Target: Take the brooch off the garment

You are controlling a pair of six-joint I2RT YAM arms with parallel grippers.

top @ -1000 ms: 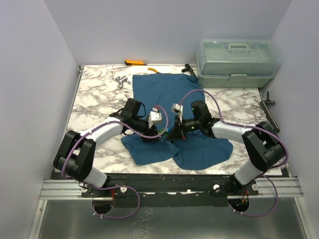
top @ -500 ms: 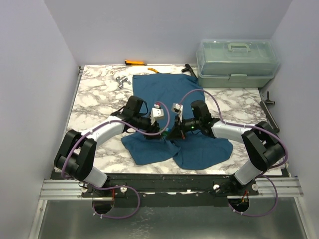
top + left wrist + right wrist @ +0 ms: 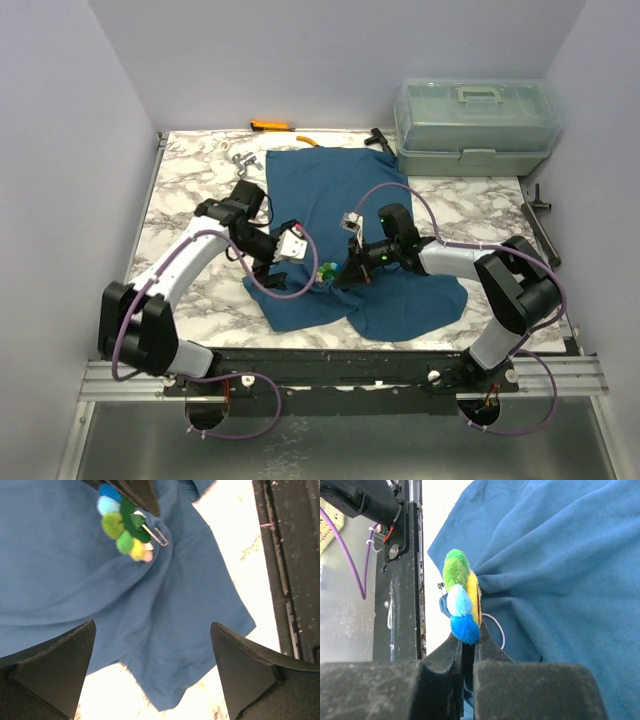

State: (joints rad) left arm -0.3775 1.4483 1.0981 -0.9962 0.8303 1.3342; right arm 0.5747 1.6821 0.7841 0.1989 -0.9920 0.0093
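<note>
The brooch point(image 3: 461, 597) stands edge-on against the garment point(image 3: 560, 580), its long axis in line with the right tool point(image 3: 468, 636), which is clenched on its blue end; the green end points outward. The left tool point(image 3: 152, 625) gapes, released.

A table point(image 3: 190, 205) with a white-and-grey marble top is carrying everything here. A dark teal T-shirt point(image 3: 330, 185) is lying down its middle, stretching from near the far edge almost to the near edge, where the cloth is bunching into folds. A clear plastic box point(image 3: 475, 125) with a lid and handle is sitting in the far right corner. An orange-handled tool point(image 3: 270, 126) is lying along the far edge, well apart from the box. Some small metal pieces point(image 3: 242, 161) are lying just left of the shirt's far corner. A black tool point(image 3: 378, 140) is resting between shirt and box, and another black tool point(image 3: 540, 215) is lying along the right edge.
</note>
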